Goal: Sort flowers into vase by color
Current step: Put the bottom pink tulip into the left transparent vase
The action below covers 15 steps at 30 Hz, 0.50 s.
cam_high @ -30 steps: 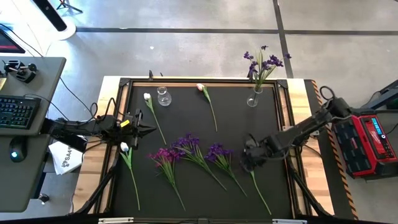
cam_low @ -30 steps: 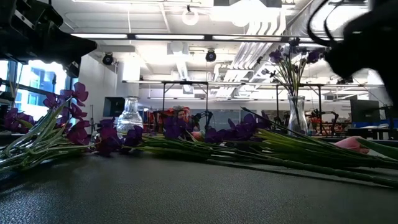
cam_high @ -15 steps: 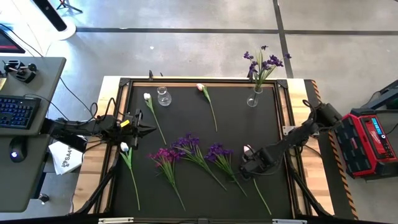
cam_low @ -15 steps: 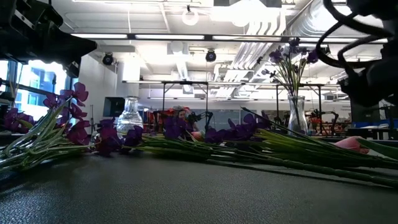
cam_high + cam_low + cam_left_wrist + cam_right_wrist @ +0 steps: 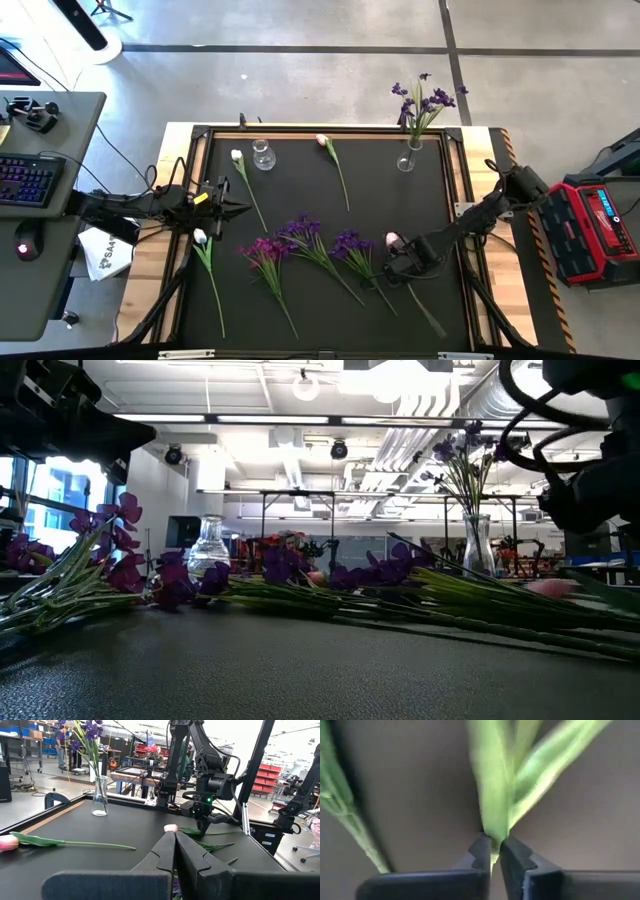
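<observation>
My right gripper (image 5: 400, 270) points down near the mat's right side, shut on a pink tulip (image 5: 392, 240); its stem runs toward the near right corner (image 5: 432, 322). Purple flowers (image 5: 303, 230) lie mid-mat. Two white tulips (image 5: 237, 155) (image 5: 200, 237) and another pink tulip (image 5: 322, 140) lie flat on the mat. An empty glass vase (image 5: 263, 155) stands at the far edge, and a vase holding purple flowers (image 5: 407, 158) stands at the far right. My left gripper (image 5: 235, 208) hovers level at the left edge, shut and holding nothing. My right gripper pinches the pink tulip's green stem and leaf base (image 5: 492, 822) between its two fingertips (image 5: 481, 851), a short way below the bud (image 5: 171, 828). The fingers come from above, pointing down, and lie across the stem. The flower stays low along the mat; whether it is lifted clear I cannot tell.
A raised dark frame (image 5: 330, 130) borders the black mat (image 5: 300, 310). A desk with a keyboard (image 5: 25, 180) stands to the left and a red case (image 5: 595, 230) to the right. Bare mat lies along the near edge and in the far middle.
My right gripper has sunk toward the mat and the near edge, onto the pink tulip, and has shut on its stem. The tulip's bud has come into view beside the fingers, and the stem's free end has swung slightly toward the right edge.
</observation>
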Tool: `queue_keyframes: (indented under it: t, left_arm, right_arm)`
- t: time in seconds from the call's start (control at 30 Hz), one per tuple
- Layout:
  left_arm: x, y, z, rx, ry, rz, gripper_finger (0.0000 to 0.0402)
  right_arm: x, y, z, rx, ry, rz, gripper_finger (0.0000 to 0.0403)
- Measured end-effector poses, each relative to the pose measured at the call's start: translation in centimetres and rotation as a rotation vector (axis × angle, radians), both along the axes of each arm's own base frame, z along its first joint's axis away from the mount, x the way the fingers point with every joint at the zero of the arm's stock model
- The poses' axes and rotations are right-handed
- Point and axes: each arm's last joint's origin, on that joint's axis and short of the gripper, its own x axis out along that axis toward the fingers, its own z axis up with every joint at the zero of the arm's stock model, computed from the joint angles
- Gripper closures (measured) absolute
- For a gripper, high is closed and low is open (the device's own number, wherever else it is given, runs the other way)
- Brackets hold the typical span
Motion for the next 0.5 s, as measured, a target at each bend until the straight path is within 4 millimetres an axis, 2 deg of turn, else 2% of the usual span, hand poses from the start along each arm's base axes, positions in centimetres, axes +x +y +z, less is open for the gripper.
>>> queue_keyframes:
  t: [0.13, 0.5]
  left_arm:
    - [0.0, 0.0, 0.0, 0.0, 0.001, 0.0, 0.0401]
    - [0.0, 0.0, 0.0, 0.001, 0.002, -0.01, 0.0401]
  right_arm:
    - [0.5, 0.0, 0.9, -0.11, -0.178, -0.003, 0.0391]
    - [1.5, -0.6, 6.8, -0.428, -0.745, 0.16, 0.0401]
